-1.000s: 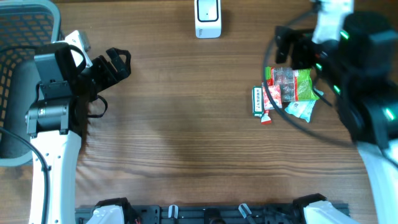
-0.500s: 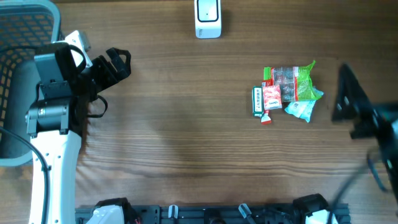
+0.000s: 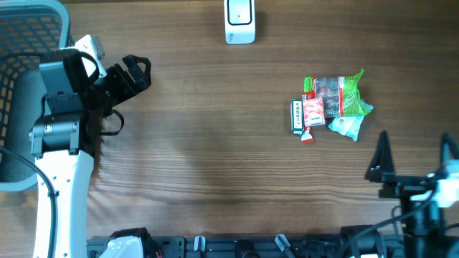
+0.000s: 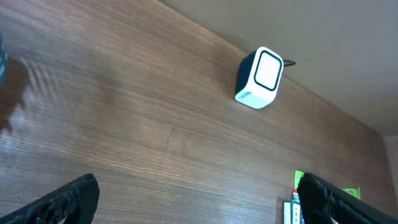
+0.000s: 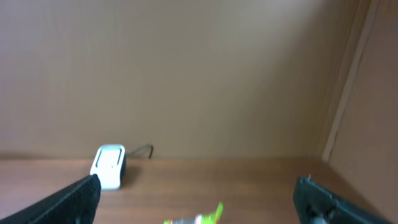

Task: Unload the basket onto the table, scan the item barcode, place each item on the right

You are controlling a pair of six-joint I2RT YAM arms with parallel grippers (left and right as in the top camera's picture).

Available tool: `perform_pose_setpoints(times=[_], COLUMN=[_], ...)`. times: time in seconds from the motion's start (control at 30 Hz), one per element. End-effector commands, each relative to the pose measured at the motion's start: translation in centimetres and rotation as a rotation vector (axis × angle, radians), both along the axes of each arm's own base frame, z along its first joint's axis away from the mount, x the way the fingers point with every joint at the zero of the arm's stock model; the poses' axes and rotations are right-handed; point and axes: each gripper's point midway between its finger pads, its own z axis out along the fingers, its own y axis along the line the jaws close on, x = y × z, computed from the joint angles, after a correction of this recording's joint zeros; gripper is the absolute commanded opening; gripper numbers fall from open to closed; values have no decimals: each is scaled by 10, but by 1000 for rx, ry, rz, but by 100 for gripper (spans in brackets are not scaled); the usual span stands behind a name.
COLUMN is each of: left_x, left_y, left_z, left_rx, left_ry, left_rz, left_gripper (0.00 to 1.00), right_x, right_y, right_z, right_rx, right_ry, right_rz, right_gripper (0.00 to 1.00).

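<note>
The items are a small pile of packets (image 3: 330,104) on the right of the wooden table: a green bag, a red-and-white packet, a slim green box (image 3: 296,117) and a pale teal wrapper. The white barcode scanner (image 3: 239,21) stands at the far middle edge. My left gripper (image 3: 136,72) is open at the far left, empty, with the scanner (image 4: 260,78) ahead of it. My right gripper (image 3: 414,161) is open and empty near the front right corner, below the pile. Its view is blurred, showing the scanner (image 5: 109,165) and the top of the green bag (image 5: 202,218).
A grey mesh basket (image 3: 21,43) sits at the far left edge behind the left arm. A wall rises behind the table in the right wrist view. The black arm mounts run along the front edge (image 3: 237,245).
The right arm has swung away from above the pile, toward the front right corner, uncovering the packets. The left arm and the items have not moved.
</note>
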Motion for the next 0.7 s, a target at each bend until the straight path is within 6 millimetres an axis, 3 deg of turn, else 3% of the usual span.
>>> perform_pose_setpoints(times=[0.0,0.13,0.27,0.67], left_x=[1,1,1,1], left_y=[0,0,0,0], left_z=[1,1,1,1], left_rx=[8,8,8,8], left_ry=[-8,-8,-8,-8], left_rz=[-17,-17,-17,-17], left_gripper=[100,100,100,100], right_x=[4,2,1,51], right_y=[14,25,28,29], right_z=[-10,5,3,-104], right_rx=[-29,-52,-64,102], right_ry=[-137,-378,-511,-294], right_rz=[78,136,151,193], right_gripper=[100,100,100,100])
